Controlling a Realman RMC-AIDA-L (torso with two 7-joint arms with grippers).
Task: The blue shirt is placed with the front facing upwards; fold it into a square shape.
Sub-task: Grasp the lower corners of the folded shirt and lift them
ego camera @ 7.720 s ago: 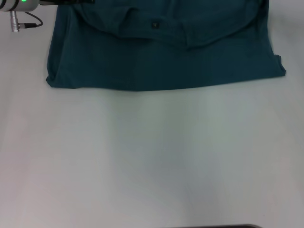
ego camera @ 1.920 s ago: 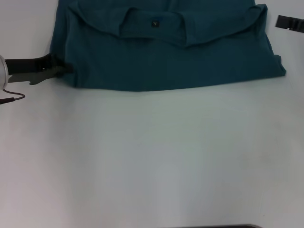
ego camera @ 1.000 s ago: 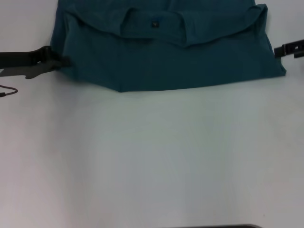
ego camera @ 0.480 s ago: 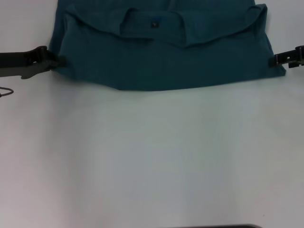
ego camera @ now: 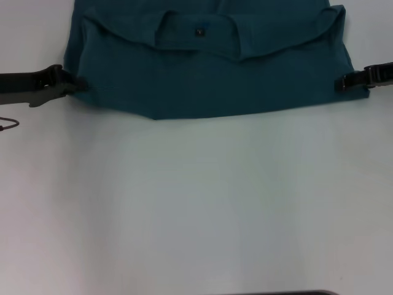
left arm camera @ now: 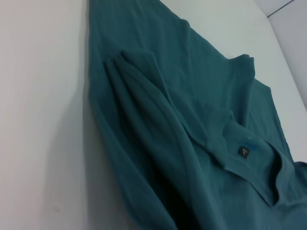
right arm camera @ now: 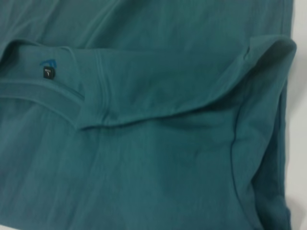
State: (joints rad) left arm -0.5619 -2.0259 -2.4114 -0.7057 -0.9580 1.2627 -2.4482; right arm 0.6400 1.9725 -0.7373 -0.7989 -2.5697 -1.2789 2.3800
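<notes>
2 hands flank blue shirt (ego camera: 209,67).

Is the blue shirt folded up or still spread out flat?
Partly folded: the blue shirt has its top doubled over, with the collar tag showing.

From my remote station, the far part of the blue shirt (ego camera: 209,67) runs off the top edge of the head view, and any chest lettering is hidden from me in its folds. The print on the collar tag (ego camera: 199,31) is too small for me to read. The left hand (ego camera: 77,85) and right hand (ego camera: 339,83) meet the shirt's side edges, arms cut by the frame; whether either actually pinches cloth I cannot tell, perhaps so on the left. Neither wrist view shows me its own fingers. A dark strip (ego camera: 279,292) at the tabletop's near edge is cropped beyond identifying.
</notes>
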